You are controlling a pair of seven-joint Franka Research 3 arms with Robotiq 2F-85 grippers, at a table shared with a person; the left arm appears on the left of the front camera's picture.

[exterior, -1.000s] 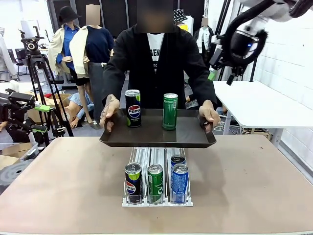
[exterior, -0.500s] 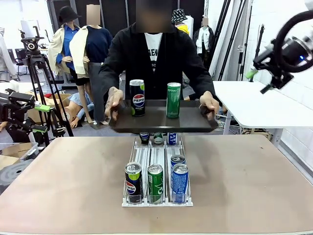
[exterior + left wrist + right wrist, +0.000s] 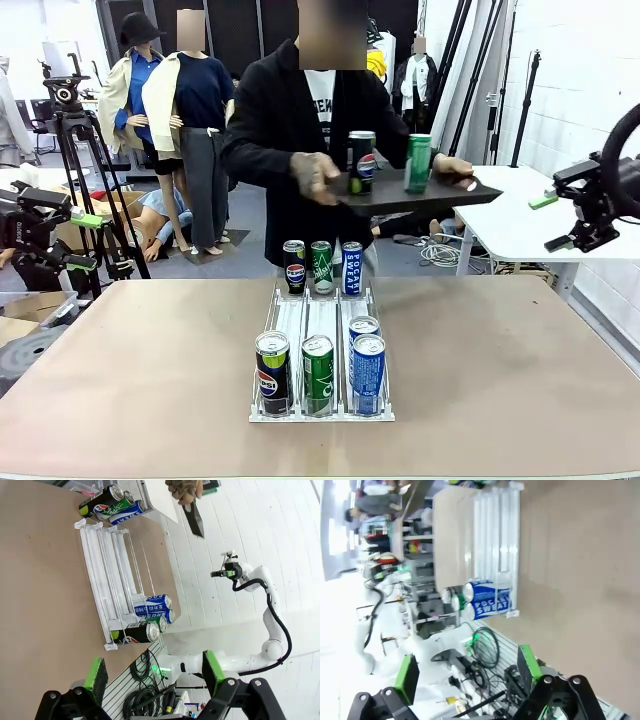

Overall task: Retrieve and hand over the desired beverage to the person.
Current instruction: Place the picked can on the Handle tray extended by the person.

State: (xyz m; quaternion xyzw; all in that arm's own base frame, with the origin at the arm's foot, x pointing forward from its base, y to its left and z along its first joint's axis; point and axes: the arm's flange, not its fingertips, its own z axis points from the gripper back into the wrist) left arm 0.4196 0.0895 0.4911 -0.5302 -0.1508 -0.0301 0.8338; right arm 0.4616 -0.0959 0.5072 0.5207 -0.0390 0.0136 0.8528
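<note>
Several beverage cans stand in a white rack (image 3: 300, 318) on the table: a black Pepsi can (image 3: 272, 372), a green can (image 3: 318, 374) and two blue cans (image 3: 367, 370) at the near end, three more (image 3: 321, 266) at the far end. The person (image 3: 290, 110) stands behind the table and holds a dark tray (image 3: 440, 195) with a Pepsi can (image 3: 361, 161) and a green can (image 3: 419, 162), swung to the right. My right gripper (image 3: 556, 220) hangs open in the air far right, nothing in it. My left gripper (image 3: 88, 242) waits open off the table's left edge. The left wrist view shows the rack (image 3: 112, 580) beyond my open left gripper (image 3: 155, 670); the right wrist view shows the blue cans (image 3: 487, 602) past my open right gripper (image 3: 467, 672).
A white side table (image 3: 520, 215) stands at the right, under the tray's end. A camera tripod (image 3: 75, 150) and boxes stand beyond the table's left corner. Bare brown tabletop (image 3: 130, 370) lies on both sides of the rack.
The person has lifted the tray and swung it to the right, which uncovered the three far cans. My right gripper has dropped lower and moved right. The left gripper is unmoved.
</note>
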